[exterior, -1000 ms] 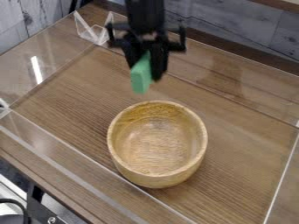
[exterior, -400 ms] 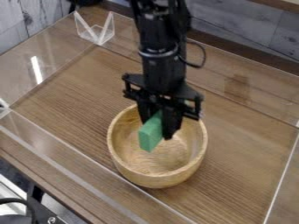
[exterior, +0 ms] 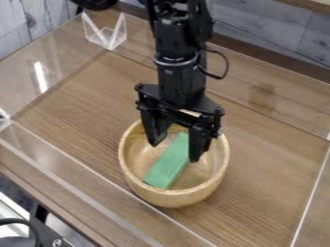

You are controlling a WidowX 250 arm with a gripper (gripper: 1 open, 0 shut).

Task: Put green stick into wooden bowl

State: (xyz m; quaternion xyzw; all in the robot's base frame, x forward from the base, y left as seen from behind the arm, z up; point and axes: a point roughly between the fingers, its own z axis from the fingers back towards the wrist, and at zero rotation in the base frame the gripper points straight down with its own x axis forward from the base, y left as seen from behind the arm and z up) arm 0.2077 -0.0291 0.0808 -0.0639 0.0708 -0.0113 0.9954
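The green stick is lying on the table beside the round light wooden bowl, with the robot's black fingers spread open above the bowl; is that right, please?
Not quite: the bright green flat stick lies inside the round light wooden bowl, as the camera view shows. The black fingers are indeed spread open above the bowl.
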